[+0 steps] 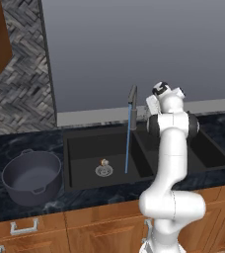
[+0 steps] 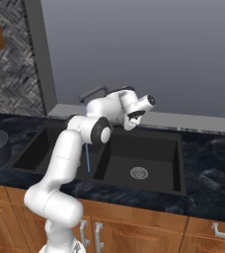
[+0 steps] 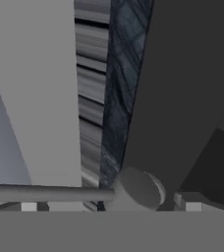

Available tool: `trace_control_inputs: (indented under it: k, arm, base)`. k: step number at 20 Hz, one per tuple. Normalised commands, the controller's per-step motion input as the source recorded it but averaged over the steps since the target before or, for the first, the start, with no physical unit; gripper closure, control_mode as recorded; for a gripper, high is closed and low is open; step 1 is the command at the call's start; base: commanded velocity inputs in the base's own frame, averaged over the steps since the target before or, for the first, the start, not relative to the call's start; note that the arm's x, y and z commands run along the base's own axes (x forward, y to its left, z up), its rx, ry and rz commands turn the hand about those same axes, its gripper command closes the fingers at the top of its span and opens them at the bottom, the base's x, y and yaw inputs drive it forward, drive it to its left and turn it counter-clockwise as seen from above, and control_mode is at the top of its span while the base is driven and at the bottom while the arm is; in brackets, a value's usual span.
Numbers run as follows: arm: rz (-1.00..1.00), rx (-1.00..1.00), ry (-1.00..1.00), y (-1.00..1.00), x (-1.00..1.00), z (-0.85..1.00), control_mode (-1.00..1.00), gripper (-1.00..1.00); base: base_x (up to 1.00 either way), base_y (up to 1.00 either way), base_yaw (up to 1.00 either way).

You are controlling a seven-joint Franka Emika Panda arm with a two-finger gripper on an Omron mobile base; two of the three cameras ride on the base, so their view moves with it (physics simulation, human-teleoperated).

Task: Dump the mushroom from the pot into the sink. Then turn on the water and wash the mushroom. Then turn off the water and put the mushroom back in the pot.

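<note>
**Water on, mushroom under wash, shut-off and return still to come**

The mushroom (image 1: 104, 161) lies at the bottom of the wider basin of the sink (image 1: 75, 163), just beside the round silver drain (image 1: 103, 171), so the dumping step looks done. The pot (image 1: 32, 177) stands upright and empty on the dark marbled surface (image 1: 16, 143) to the left of the sink, close beside its rim. A thin blue stream of water (image 1: 128, 148) falls from the spout of the faucet (image 1: 132, 101) into the same basin, landing a little to the right of the mushroom rather than on it (whether it wets the mushroom cannot be told). So the tap appears to be on and the washing is under way.

The tool (image 3: 109, 206) is up behind the sink at the faucet, its fingers spread wide and holding nothing; in the hand view the thin grey lever (image 3: 55, 193) and the round faucet base (image 3: 141, 189) lie right at the fingertips.

Still left, by my reckoning: push the lever to stop the water, reach down into the basin, pinch the small mushroom, and carry it across to the pot.

No brand, label or readable writing shows anywhere.
</note>
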Motion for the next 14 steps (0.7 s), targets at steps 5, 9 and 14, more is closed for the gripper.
trace_control_inputs:
  k: [5,9,14]
  arm:
    - [-0.02,0.08,0.03,-0.40,-0.30,-0.40,-1.00,-1.00]
    - [-0.05,0.10,-0.03,-0.06,-0.34,0.11,-1.00,-1.00]
    - [0.00,0.11,-0.15,0.00,-0.58,0.84,-1.00,-1.00]
  base:
    - [0.00,0.00,0.00]
    - [0.00,0.00,0.00]
    - [0.00,0.00,0.00]
